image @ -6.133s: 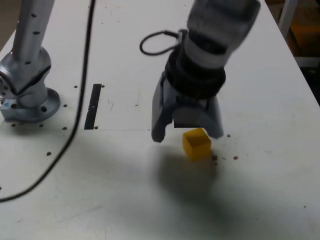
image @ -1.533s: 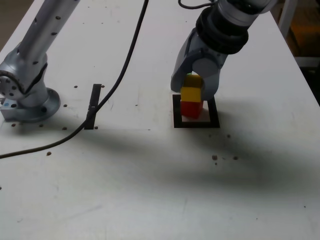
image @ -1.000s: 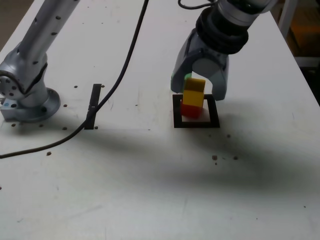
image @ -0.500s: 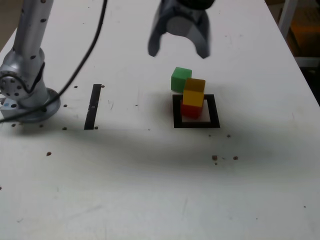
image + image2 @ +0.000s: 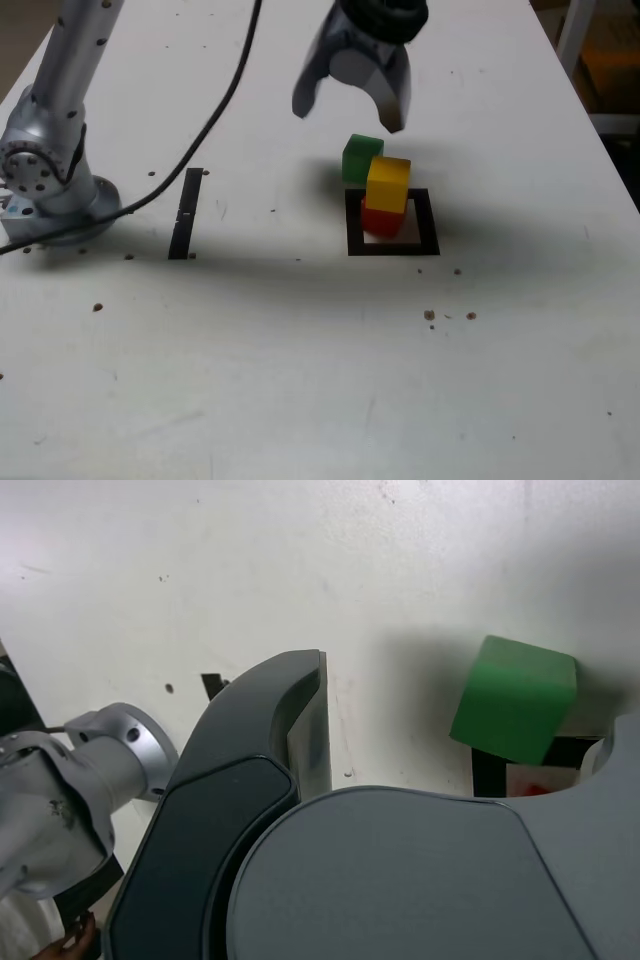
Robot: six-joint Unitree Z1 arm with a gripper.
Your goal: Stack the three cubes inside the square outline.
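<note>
The gripper (image 5: 347, 105) hangs above the table (image 5: 300, 380) with its jaws spread wide and nothing between them. Its fingertips point down toward the surface, on the far side of the cubes and a little to the exterior view's left of them.

The square (image 5: 430, 232) of black tape lies right of centre in the exterior view. Inside it sits the red cube (image 5: 380, 220), and the yellow cube (image 5: 388, 185) rests on top of it, so the two form a short upright stack. The yellow cube sits slightly off square, shifted a touch toward the right of the red one. Being cubes, they have no long axis of their own; the stack's axis runs vertically.

The green cube (image 5: 360, 158) stands flat on the table just outside the square's far-left corner, just beside the stack; whether they touch cannot be told. In the wrist view the green cube (image 5: 514, 698) appears turned at an angle to the tape lines, with a corner of the square (image 5: 486, 778) and a sliver of red beside it.

A separate straight tape strip (image 5: 186, 212) lies well to the left, near the arm base (image 5: 50, 190), and a black cable (image 5: 210, 110) trails across the table.
</note>
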